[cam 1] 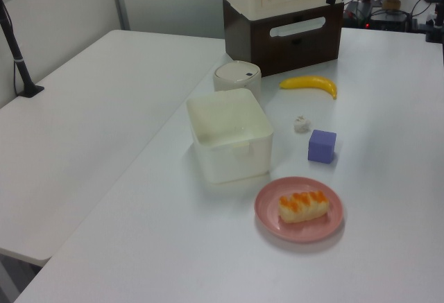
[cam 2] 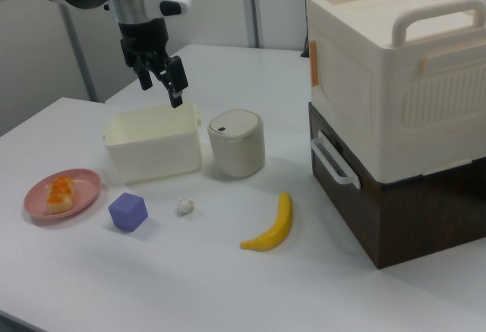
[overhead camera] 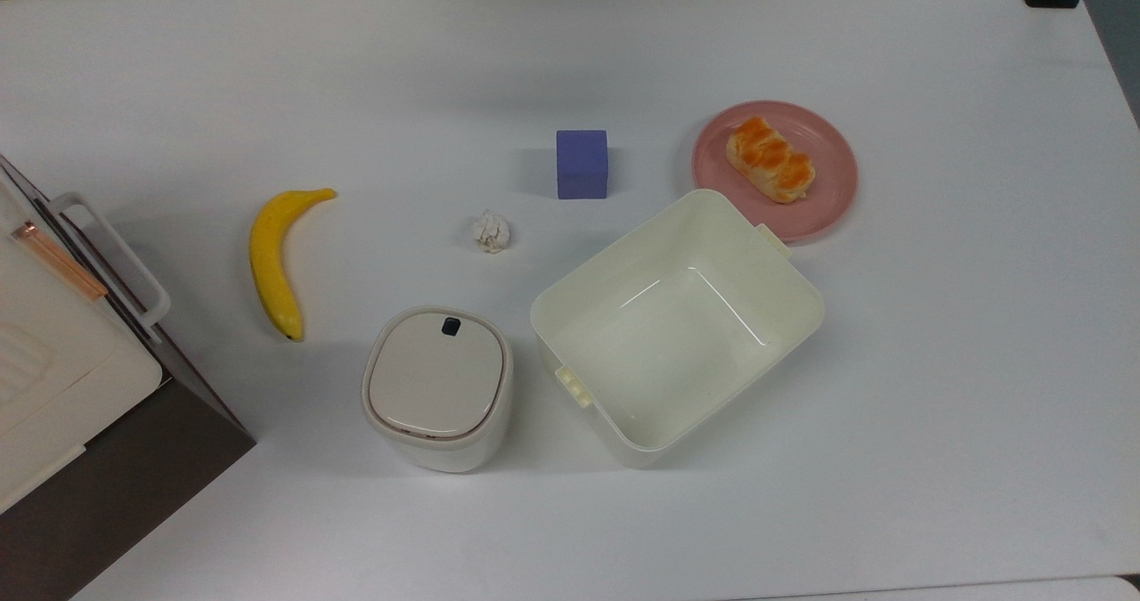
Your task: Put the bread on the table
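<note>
The bread (overhead camera: 770,159) lies on the pink plate (overhead camera: 828,209) at the top view's upper right, beside the tub (overhead camera: 623,316). In the right view's upper left, the gripper (cam 2: 161,77) hangs high with 2 fingers parted, holding nothing. A careless descent could clip the tub's wall or drag the plate. The left and right views both reveal the arm's height.

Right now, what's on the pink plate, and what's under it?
The bread lies on the pink plate, alone. The plate sits flat on the table; the patch of tabletop beneath it is covered, so nothing can be told there.
</note>
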`<state>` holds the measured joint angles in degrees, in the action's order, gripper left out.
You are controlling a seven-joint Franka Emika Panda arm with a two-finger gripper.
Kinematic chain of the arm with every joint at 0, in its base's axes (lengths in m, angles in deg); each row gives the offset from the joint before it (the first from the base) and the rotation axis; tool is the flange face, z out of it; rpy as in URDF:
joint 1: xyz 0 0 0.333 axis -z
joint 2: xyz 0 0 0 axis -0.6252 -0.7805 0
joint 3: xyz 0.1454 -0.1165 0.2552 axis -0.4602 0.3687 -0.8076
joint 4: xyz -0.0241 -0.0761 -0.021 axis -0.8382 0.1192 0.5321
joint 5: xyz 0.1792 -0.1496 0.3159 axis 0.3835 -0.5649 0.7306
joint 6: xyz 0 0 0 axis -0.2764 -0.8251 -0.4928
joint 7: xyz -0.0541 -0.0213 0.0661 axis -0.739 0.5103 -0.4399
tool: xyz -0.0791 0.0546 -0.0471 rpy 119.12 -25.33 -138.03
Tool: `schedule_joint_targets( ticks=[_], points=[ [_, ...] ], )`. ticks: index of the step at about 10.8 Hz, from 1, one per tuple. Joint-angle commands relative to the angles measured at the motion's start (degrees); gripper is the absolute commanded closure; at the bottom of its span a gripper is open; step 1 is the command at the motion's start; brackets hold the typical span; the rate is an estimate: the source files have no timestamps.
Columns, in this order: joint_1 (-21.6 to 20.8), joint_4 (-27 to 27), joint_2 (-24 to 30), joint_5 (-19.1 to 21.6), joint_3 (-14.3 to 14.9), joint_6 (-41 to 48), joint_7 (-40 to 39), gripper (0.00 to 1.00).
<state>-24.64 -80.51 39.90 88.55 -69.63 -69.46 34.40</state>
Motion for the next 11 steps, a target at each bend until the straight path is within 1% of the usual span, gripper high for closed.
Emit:
schedule_joint_targets(
  ticks=[1, 11],
  points=[
    [-0.61, 0.14, 0.72, -0.06, 1.21, 2.25, 1.69, 0.00],
    [-0.95, 0.23, 0.63, -0.59, 1.03, 2.25, 1.87, 0.00]
  ],
)
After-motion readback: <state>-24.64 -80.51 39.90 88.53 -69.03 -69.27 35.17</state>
